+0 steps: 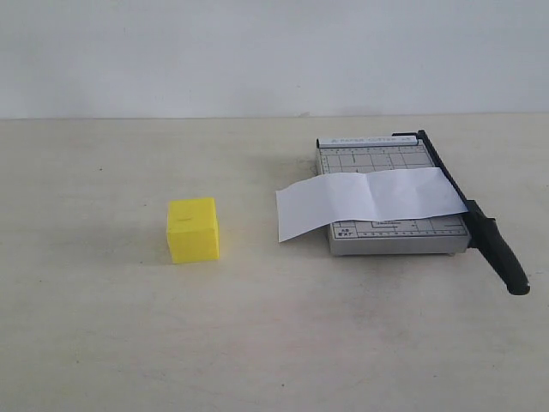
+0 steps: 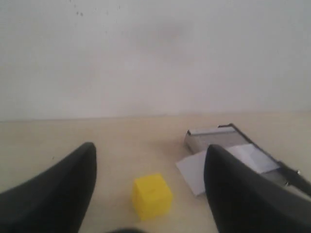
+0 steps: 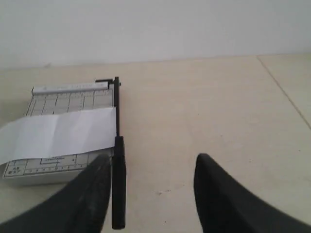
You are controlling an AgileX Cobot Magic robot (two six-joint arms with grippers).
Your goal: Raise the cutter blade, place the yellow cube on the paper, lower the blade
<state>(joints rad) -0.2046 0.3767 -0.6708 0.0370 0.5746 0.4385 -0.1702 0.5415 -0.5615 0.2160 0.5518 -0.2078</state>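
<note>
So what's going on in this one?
Nothing is held at this moment. The left claw is open and faces the yellow cube, which sits on the table apart from the trimmer board. The right claw is open beside the handle of the cutter blade. The blade lies down along the board's edge, and the paper is across the board.
</note>
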